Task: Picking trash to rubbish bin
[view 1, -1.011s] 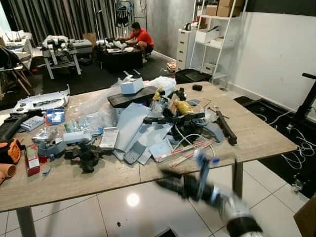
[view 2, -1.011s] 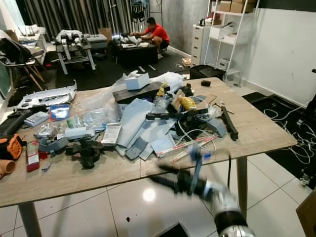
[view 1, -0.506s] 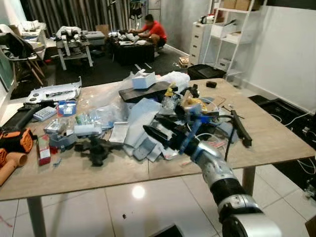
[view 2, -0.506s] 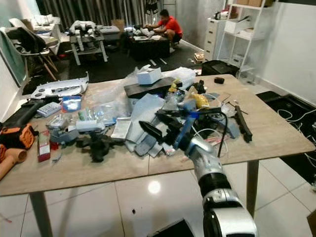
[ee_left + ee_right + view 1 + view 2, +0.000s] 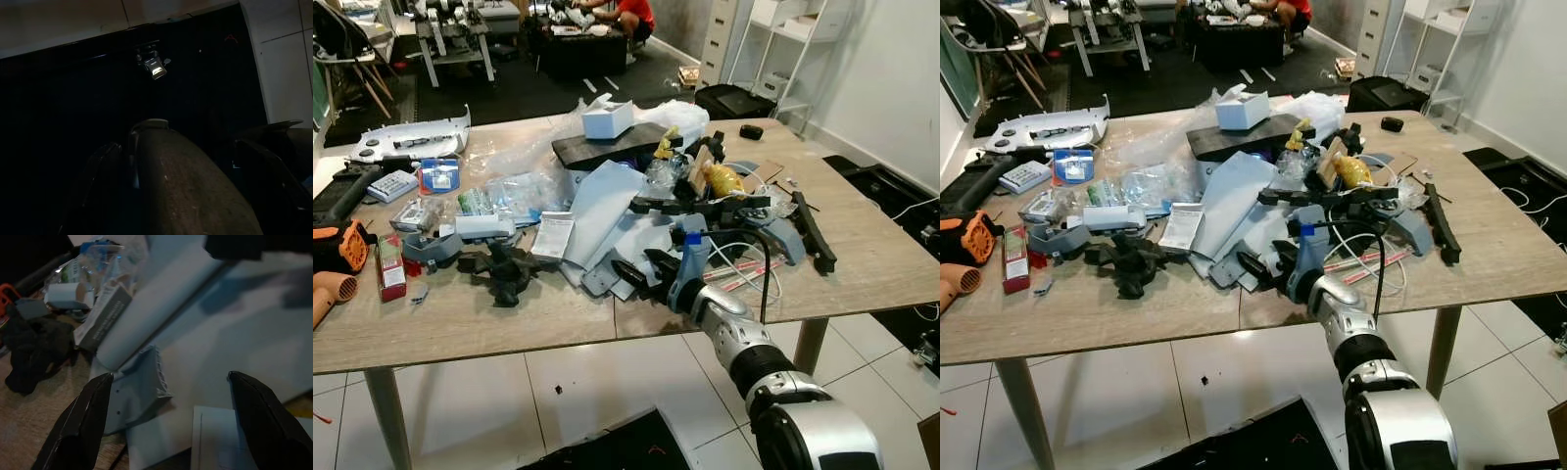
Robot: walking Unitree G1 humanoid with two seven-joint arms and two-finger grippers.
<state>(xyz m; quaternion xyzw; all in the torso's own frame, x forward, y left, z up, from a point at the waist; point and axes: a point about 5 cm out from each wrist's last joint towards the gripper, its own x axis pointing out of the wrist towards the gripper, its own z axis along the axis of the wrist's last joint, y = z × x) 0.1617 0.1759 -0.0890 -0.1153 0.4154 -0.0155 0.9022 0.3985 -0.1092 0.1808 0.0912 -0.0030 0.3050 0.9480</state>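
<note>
The right gripper (image 5: 641, 271) is now over the table (image 5: 470, 328), low above the pale blue plastic sheets (image 5: 607, 211) near the front edge. A second ago it hung a little higher, just out past the table edge. The camera has also come closer and looks down more, so the room behind has slid up.

The two black fingers (image 5: 80, 426) are spread wide apart with nothing between them. In the right wrist view they sit on each side of a small grey-blue plastic piece (image 5: 139, 387) that lies on the sheets.

The left gripper (image 5: 161, 186) hangs in the dark, and I cannot tell if it is apart or together.

The wooden table is piled with trash: clear plastic bags (image 5: 524, 191), a white box (image 5: 608, 119), a black clump (image 5: 501, 274), a red carton (image 5: 388, 266) and an orange tool (image 5: 342, 245). White tiles (image 5: 558, 382) lie under the table. At the far end of the room a person in a red shirt (image 5: 631, 12) sits by a low black table.
</note>
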